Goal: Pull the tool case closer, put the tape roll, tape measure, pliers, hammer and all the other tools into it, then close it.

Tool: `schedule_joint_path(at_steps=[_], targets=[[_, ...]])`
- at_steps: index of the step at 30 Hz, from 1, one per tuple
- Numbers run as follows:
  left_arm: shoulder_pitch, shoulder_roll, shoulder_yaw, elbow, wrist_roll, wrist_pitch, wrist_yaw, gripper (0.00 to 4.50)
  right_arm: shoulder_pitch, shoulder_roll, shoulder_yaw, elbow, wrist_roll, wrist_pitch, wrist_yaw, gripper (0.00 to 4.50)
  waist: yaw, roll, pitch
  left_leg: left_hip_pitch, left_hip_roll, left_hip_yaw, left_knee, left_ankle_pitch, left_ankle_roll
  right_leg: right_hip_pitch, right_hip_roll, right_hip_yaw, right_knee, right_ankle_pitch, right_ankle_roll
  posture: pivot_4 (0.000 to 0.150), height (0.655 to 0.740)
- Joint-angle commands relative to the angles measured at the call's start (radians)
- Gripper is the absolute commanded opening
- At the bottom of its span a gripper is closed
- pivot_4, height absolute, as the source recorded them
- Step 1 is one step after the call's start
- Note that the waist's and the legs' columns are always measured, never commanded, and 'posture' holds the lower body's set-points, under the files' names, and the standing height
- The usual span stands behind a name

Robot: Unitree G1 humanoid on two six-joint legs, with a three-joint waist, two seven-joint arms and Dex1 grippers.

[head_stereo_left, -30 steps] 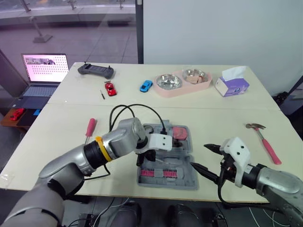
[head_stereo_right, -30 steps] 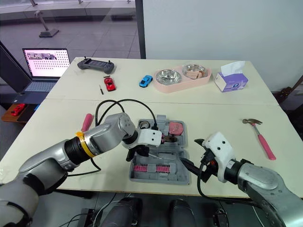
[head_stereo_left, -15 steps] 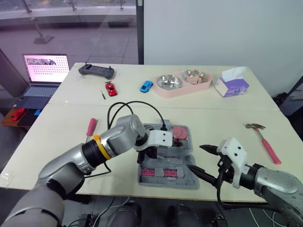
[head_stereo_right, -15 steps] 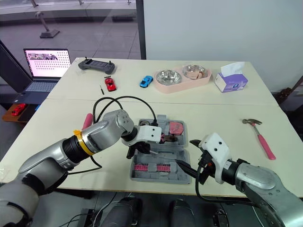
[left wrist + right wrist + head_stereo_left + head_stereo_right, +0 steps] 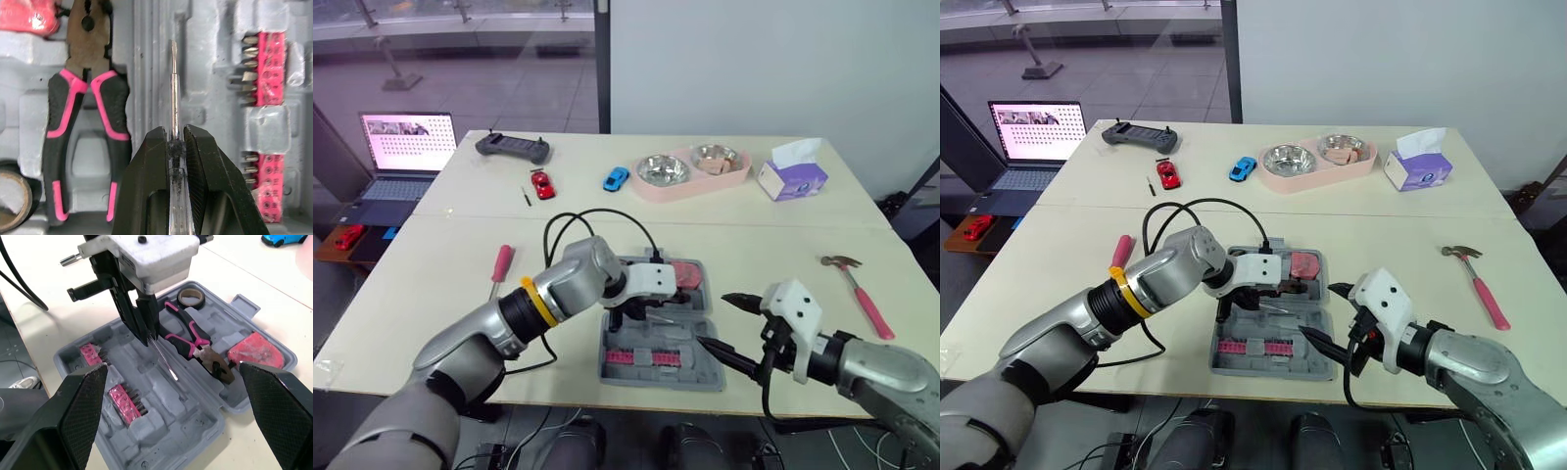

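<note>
Nearest, the right fingers [image 5: 80, 411] stand spread wide and empty at the front right corner of the open grey tool case [image 5: 656, 370]. Over its middle the left fingers [image 5: 151, 171] are clamped on a screwdriver [image 5: 173, 73], blade slanting toward the tray beside the pliers [image 5: 83, 68] and tape roll [image 5: 10, 196] lying inside. Farther right, the hammer [image 5: 857, 289] lies on the tabletop [image 5: 431, 284], well apart from the case.

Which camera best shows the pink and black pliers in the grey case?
Left wrist view: the pink and black pliers lie close and unobstructed. Right wrist view shows them slanted and farther; the eye views, distant.
</note>
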Motion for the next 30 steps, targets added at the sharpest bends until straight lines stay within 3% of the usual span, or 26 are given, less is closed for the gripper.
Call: schedule_joint_path(at_steps=[1,20,30], targets=[[-0.007,-0.009,0.005,-0.006,0.019,-0.015,0.005,0.05,-0.010,-0.014,-0.004,-0.020,0.015,0.001,0.004,4.50,0.001,0.000,0.000,0.000,0.000,0.000,0.000,0.000,0.000,0.000,0.000,0.000,0.000,0.000,0.000,0.150,0.7400],[0.029,0.015,-0.020,-0.073,0.052,-0.016,-0.018,0.05,0.001,-0.002,0.008,-0.022,0.004,-0.003,-0.014,4.50,0.000,0.000,0.000,0.000,0.000,0.000,0.000,0.000,0.000,0.000,0.000,0.000,0.000,0.000,0.000,0.150,0.7400],[0.035,-0.025,-0.020,-0.044,0.073,-0.019,0.000,0.05,0.003,-0.004,0.005,-0.023,0.005,-0.004,-0.017,4.50,0.000,0.000,0.000,0.000,0.000,0.000,0.000,0.000,0.000,0.000,0.000,0.000,0.000,0.000,0.000,0.150,0.7400]])
